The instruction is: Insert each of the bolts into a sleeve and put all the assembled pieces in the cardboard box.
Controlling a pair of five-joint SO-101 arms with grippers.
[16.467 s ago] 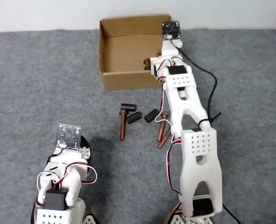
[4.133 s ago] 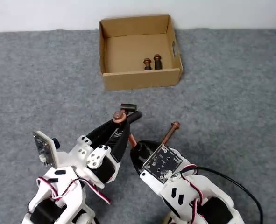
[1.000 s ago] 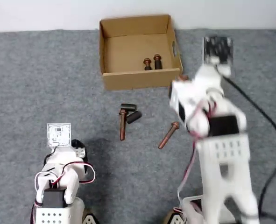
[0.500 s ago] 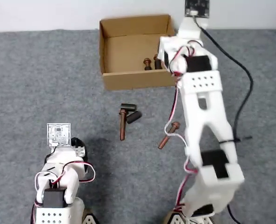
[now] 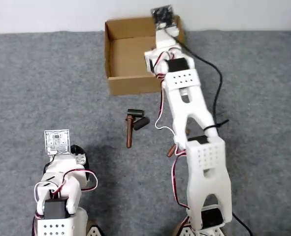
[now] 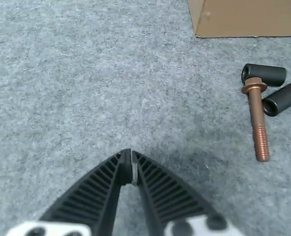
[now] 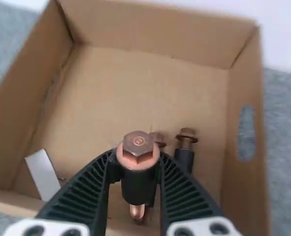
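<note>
An assembled piece (image 7: 138, 150), bolt in sleeve, is clasped in the right gripper (image 7: 135, 169) above the cardboard box (image 7: 145, 29), where two finished pieces (image 7: 186, 143) are seen. The left gripper (image 6: 130, 164) is clenched empty over the carpet (image 6: 76, 73), near a loose bolt (image 6: 257, 120) and two sleeves (image 6: 264, 74).

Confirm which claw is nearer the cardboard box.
Right. The right claw hangs over the cardboard box, shut on a sleeved bolt. The left claw sits shut over the carpet, short of a loose bolt.

Robot lab tabletop, grey carpet (image 5: 47, 88), white wall (image 5: 47, 14)
</note>
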